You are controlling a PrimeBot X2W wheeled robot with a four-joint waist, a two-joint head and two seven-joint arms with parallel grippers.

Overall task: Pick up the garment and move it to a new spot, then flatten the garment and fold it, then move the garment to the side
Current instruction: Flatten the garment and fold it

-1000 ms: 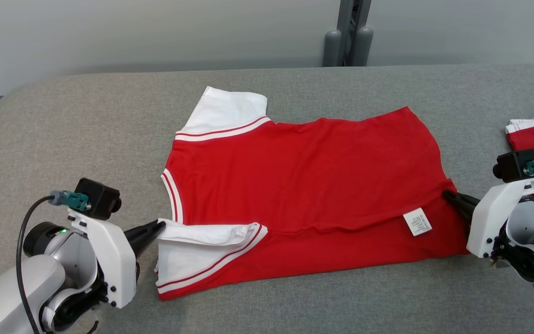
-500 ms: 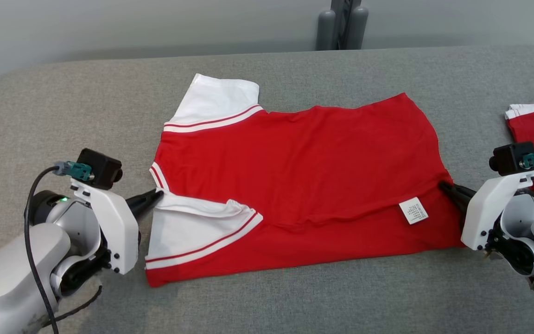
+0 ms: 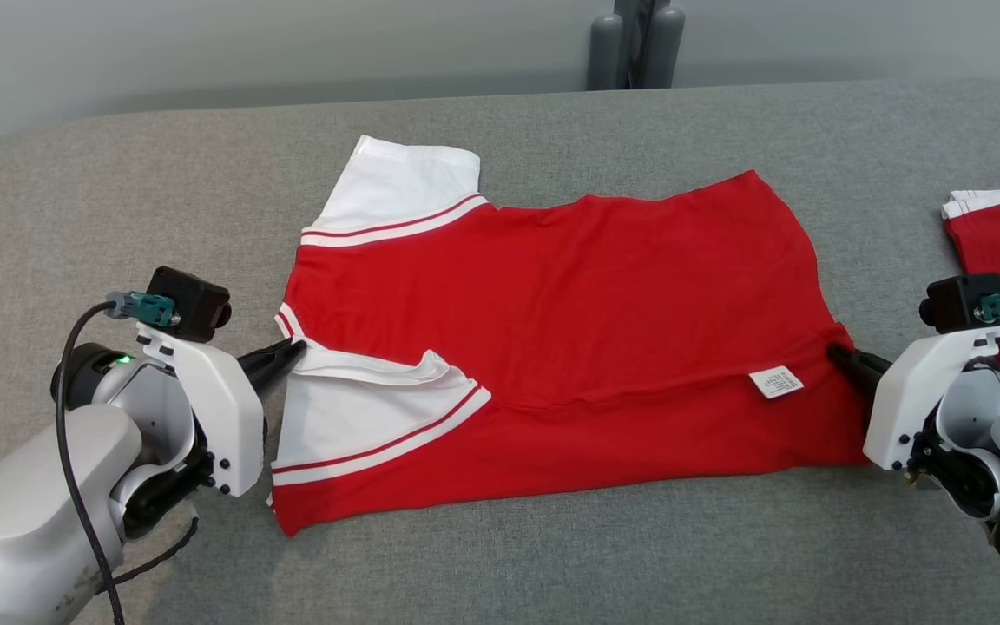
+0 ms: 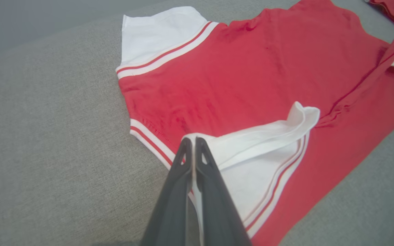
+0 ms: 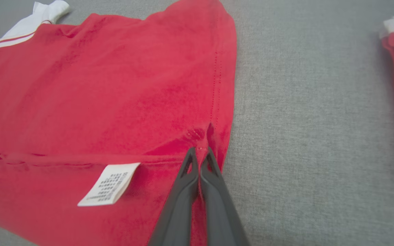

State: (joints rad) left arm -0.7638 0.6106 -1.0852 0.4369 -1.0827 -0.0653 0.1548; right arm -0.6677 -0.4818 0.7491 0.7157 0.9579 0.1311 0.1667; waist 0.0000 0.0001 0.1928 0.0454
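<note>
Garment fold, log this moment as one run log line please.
left gripper: shut on white sleeve | right gripper: shut on hem | garment: near edge folded over, label showing

Looking like a robotics lab or test room: working over a wide grey cloth-covered table [image 3: 552, 564] with rounded corners, facing a plain pale wall [image 3: 292, 43], with a dark metal frame [image 3: 636, 26] and grey tubes [image 3: 604, 54] standing just behind the far edge.

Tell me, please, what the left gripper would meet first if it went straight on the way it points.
The left gripper, shut on the sleeve, would push straight into that sleeve's raised fold, then probably the shirt beyond, though depth is unclear.
</note>
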